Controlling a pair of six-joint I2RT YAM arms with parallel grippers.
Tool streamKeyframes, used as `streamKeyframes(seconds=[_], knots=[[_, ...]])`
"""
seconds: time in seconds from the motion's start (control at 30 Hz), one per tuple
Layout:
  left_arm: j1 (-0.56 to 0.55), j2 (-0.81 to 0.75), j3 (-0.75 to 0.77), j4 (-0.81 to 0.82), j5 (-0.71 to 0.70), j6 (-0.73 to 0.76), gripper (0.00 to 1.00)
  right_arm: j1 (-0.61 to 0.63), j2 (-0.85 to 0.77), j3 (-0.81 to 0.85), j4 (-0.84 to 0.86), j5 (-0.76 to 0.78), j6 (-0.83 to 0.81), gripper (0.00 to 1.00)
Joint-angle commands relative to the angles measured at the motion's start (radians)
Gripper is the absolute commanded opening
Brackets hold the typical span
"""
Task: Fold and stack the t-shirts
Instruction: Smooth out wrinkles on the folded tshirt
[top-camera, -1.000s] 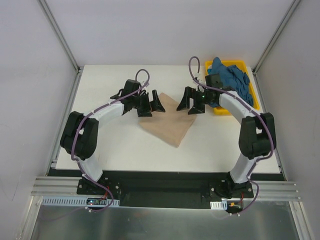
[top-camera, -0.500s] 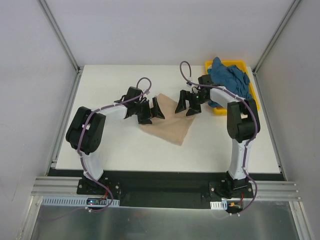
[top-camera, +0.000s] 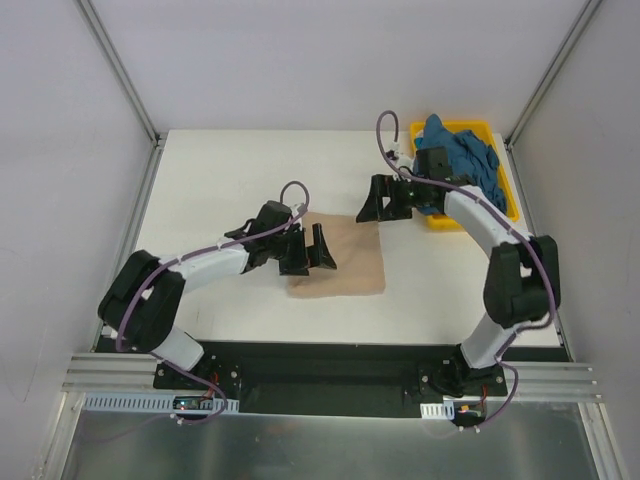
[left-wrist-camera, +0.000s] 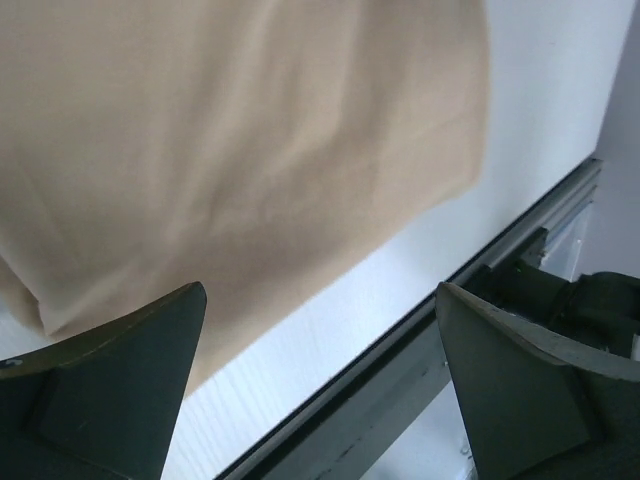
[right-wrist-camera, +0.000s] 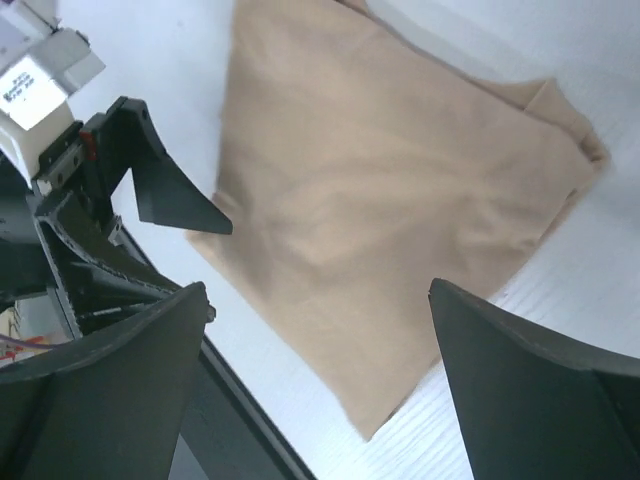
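The tan-beige t-shirt (top-camera: 340, 255) lies folded flat as a rough square on the white table (top-camera: 220, 180); it also shows in the left wrist view (left-wrist-camera: 230, 140) and in the right wrist view (right-wrist-camera: 400, 200). My left gripper (top-camera: 308, 250) is open and empty over the shirt's left edge. My right gripper (top-camera: 384, 199) is open and empty just above the shirt's far right corner. The teal-blue t-shirt (top-camera: 462, 158) lies crumpled in the yellow tray (top-camera: 512, 205) at the back right.
The table's near edge with its metal rail (left-wrist-camera: 470, 310) shows close below the shirt. White walls and corner posts (top-camera: 118, 70) enclose the table. The left gripper's fingers (right-wrist-camera: 170, 195) show in the right wrist view.
The beige shirt went from a skewed diamond to a flat square nearer the front. My left gripper moved down and toward the front, onto its left edge. My right gripper turned a little, nearly in place.
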Motion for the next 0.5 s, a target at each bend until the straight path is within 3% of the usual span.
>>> streamKeyframes(seconds=[0.0,0.13,0.3,0.47], knots=[[-0.001,-0.168,0.041,-0.019,-0.066,0.007,0.99,0.033,-0.217,-0.171,0.168,-0.052,0.119,0.96],[0.020,-0.138,0.119,-0.039,-0.128,0.071,0.99,0.062,-0.281,-0.294,0.245,-0.075,0.245,0.96],[0.109,0.084,0.292,-0.040,-0.026,0.088,0.99,0.073,-0.268,-0.363,0.275,-0.075,0.277,0.96],[0.181,0.244,0.351,-0.039,0.055,0.064,0.99,0.074,-0.165,-0.411,0.323,-0.058,0.299,0.97]])
